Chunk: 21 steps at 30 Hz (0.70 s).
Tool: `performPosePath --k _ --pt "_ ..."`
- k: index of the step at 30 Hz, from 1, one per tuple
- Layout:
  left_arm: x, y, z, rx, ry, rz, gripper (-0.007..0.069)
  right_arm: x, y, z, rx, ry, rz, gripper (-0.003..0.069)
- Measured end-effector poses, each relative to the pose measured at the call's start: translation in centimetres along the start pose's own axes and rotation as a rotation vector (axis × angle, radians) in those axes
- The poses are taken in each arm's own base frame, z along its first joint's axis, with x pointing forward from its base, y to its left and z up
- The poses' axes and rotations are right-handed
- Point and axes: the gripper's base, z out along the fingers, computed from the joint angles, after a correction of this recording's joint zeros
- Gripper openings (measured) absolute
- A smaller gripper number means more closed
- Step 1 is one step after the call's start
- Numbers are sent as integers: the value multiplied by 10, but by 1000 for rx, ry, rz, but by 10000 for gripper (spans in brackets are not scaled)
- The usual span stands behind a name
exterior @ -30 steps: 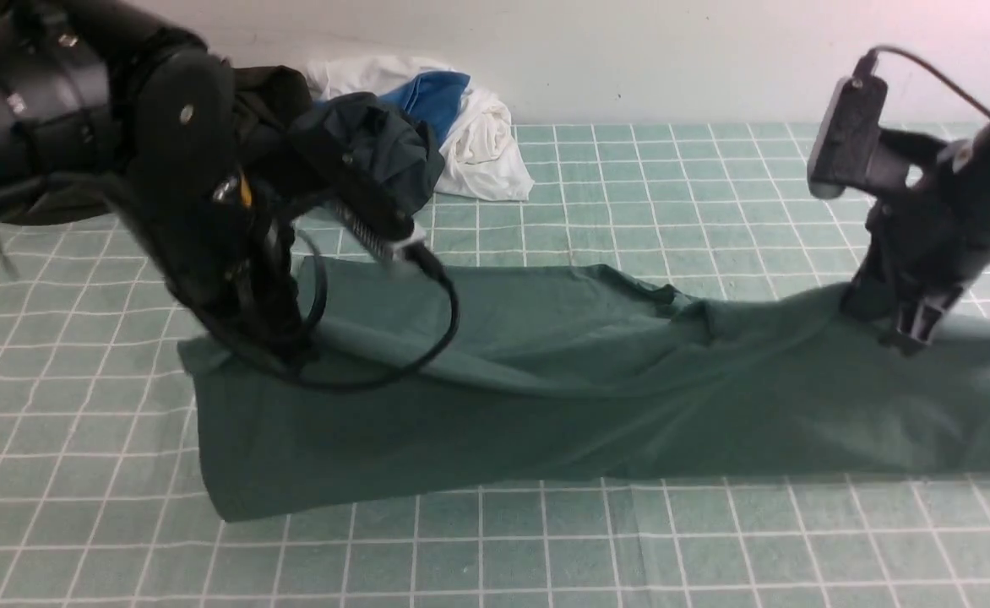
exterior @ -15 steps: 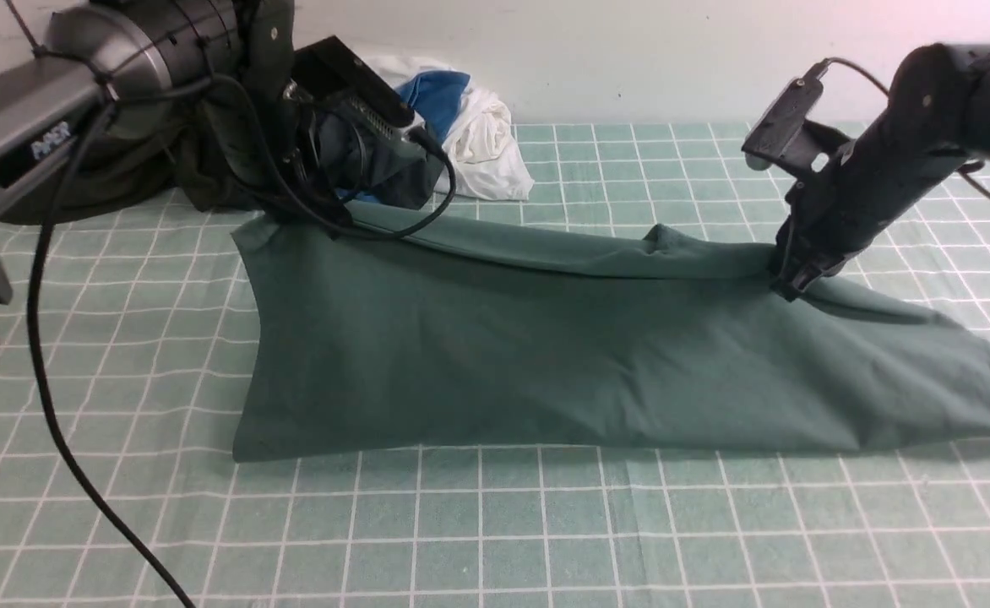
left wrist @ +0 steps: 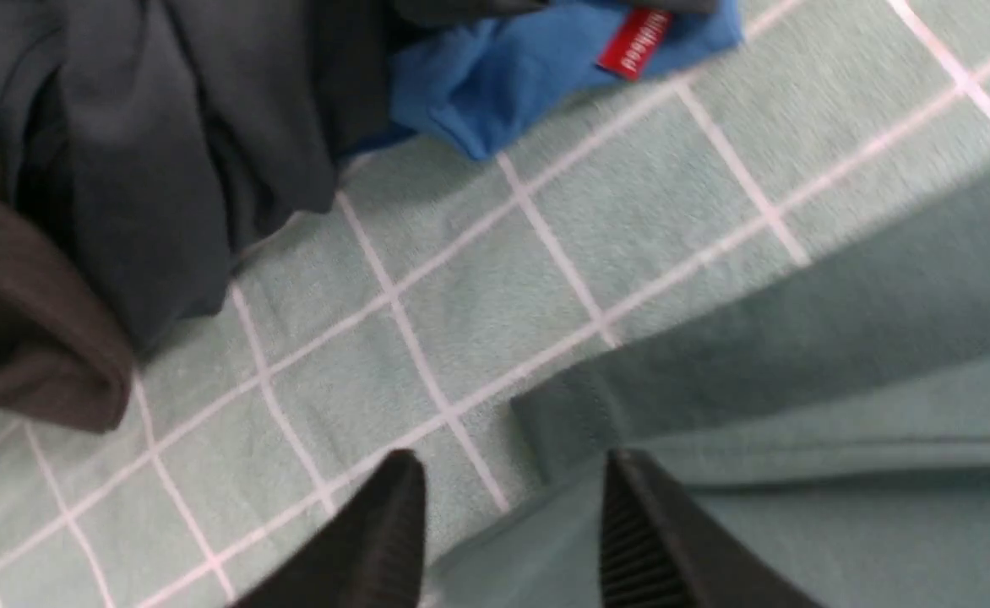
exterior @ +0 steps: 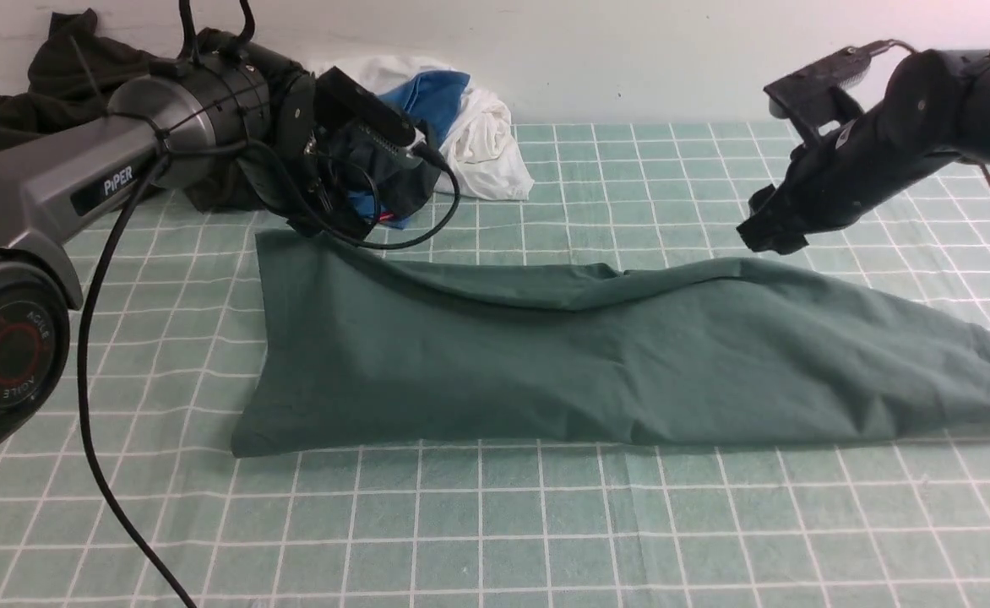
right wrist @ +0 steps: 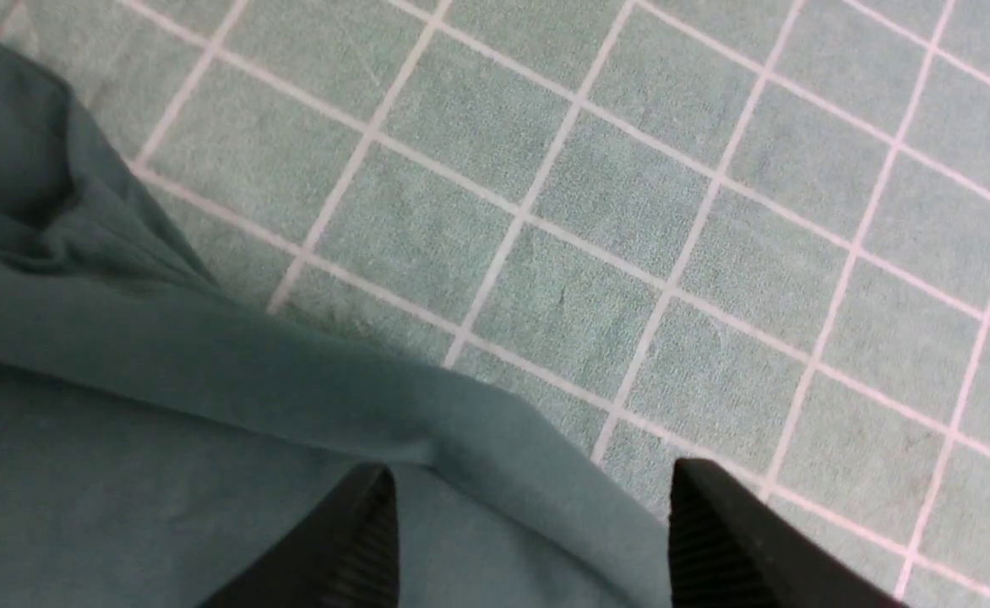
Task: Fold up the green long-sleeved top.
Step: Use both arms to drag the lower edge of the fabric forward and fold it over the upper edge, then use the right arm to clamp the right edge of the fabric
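The green long-sleeved top [exterior: 546, 371] lies wide across the worktop [exterior: 495, 540], doubled over—probably laid so to shorten it. Beyond its left end bunch dark garments [exterior: 64, 93]. Above that end, the left fingers [left wrist: 512, 481] stand apart; the right fingers [right wrist: 533, 490], spread too, hover over its far edge—presumably having released it.

Open tool [left wrist: 512, 473] over green top [left wrist: 782, 523], near blue cloth [left wrist: 503, 76] with red tag [left wrist: 635, 42].
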Motion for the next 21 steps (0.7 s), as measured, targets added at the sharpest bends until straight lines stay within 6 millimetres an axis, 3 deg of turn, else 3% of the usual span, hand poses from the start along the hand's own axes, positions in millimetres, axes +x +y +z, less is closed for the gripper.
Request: performPosePath --k 2,5,6,9,12,16,19,21 --pt "-1 3 -4 -12 17 -52 352 -2 14 -5 -43 24 14 436" --pt "-2 5 -9 -13 52 -88 388 -5 36 -6 -109 43 7 437" --pt "-3 5 -14 -10 90 -105 396 -6 55 -1 -159 54 -20 436" --pt "-3 -1 -23 4 170 -101 382 -4 88 18 -231 62 -78 427" --pt "-3 -11 -32 21 229 -88 328 0 113 47 -253 48 -100 421" --pt "-5 -14 -42 32 235 -87 205 2 119 77 -213 -30 -34 421" --pt "-8 -9 -57 25 222 -96 97 -4 102 84 -147 -125 51 421" --pt "-9 -5 -70 21 216 -102 42 -7 81 84 -112 -145 117 420"
